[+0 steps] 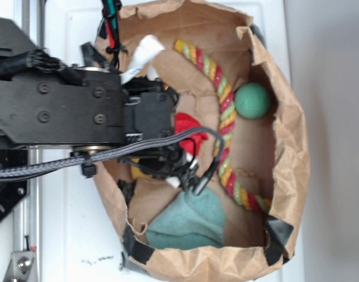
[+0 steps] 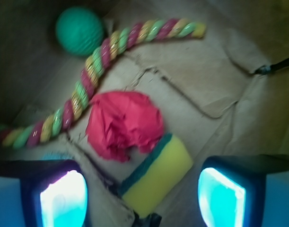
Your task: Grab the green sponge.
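Fingers [image 2: 64, 198] of the black gripper [image 2: 143, 201] stand wide apart with nothing between them yet, and the small yellow foam sponge with its thin dark green scouring strip [image 2: 156, 174] lies on the floor of the crumpled brown paper bag [image 1: 285, 141], just below them and touching the crumpled red paper wad [image 2: 124, 124]. Descent should be straight down — pads closing across the foam block's flat sides, clear of the red wad. Room is tight: the bag's wrinkled floor is uneven, and the twisted multicoloured rope [image 2: 94, 71], round green ball [image 2: 80, 31] and teal cloth [image 1: 188, 220] crowd its edges.
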`<state>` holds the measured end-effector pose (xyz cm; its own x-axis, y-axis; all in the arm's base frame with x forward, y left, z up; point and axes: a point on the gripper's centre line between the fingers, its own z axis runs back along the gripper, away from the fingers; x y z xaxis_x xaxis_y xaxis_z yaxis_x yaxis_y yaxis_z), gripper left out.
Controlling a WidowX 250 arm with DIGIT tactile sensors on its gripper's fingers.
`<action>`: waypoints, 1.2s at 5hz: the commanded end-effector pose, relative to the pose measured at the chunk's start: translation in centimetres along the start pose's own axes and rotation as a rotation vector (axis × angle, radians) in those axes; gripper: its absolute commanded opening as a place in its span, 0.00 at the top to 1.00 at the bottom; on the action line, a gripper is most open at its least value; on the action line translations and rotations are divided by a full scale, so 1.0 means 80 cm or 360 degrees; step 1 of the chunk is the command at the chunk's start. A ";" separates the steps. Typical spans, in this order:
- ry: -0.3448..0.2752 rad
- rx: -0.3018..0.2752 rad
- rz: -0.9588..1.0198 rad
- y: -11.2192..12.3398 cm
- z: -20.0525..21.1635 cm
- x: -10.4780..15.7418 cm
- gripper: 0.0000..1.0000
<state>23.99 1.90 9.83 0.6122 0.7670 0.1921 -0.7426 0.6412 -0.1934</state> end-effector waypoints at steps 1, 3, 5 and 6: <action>-0.0004 -0.0200 -0.0042 -0.008 -0.009 0.011 0.00; 0.0052 -0.0215 -0.0076 -0.010 -0.023 0.003 0.00; 0.0052 -0.0215 -0.0076 -0.010 -0.023 0.003 0.00; 0.0112 -0.0026 0.0259 0.002 -0.042 0.014 0.00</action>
<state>24.67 1.55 5.49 0.5403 0.8397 0.0552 -0.8177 0.5394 -0.2009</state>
